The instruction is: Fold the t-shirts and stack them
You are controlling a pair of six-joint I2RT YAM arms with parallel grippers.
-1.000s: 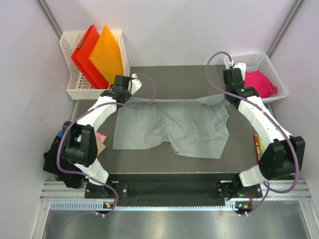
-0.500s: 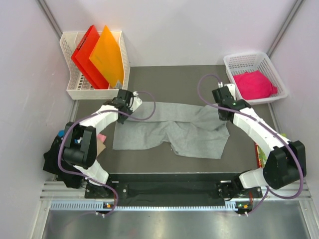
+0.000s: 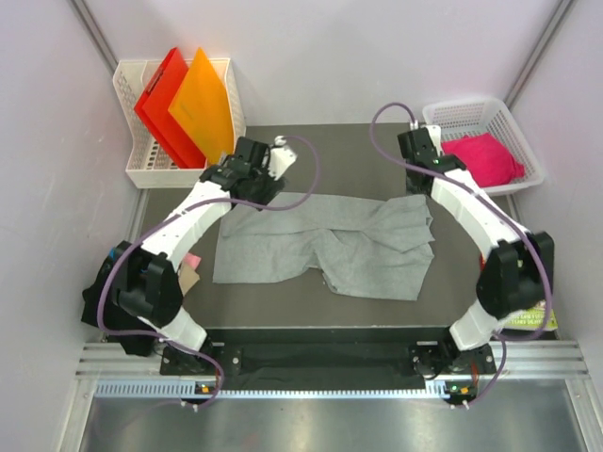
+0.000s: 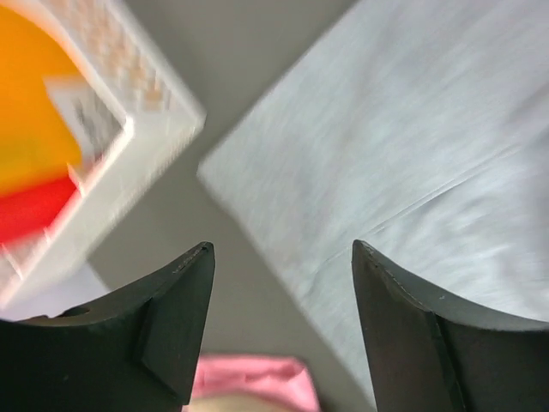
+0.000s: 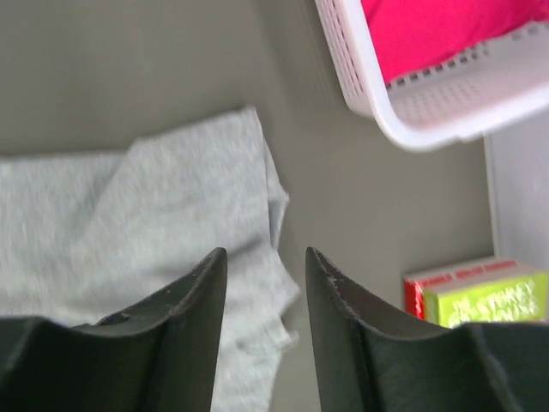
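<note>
Over the far edge of the large plain light grey cloth t-shirt I have both arms raised.

Left gripper: black fingers spread, nothing between them. Beneath lies a corner of the grey cloth with a straight crease, and bare mat beside it.

Right gripper: fingers likewise parted and empty, above the shirt's far right corner, where the cloth is rumpled.

Edges. The shirt lies spread on the dark grey table mat. Its far edge appears folded over as a band running left to right. The near left hem is straight, and the near right part reaches closest to the arm bases. A strip of bare mat separates the far left corner from the white slotted plastic basket, in which a red stiff plastic folder and an orange stiff plastic folder stand tilted. On the right, bare mat lies between the shirt's corner and the white mesh plastic basket, which holds the bright pink cloth t-shirt, bunched. I also see open mat beyond the shirt and along its near side.

Surface and room. A green picture book with a red edge lies by the mat's right border. A small pale pink item sits at the left border; I cannot tell what it is. Pale walls close three sides, and a metal rail carries the arm bases.
</note>
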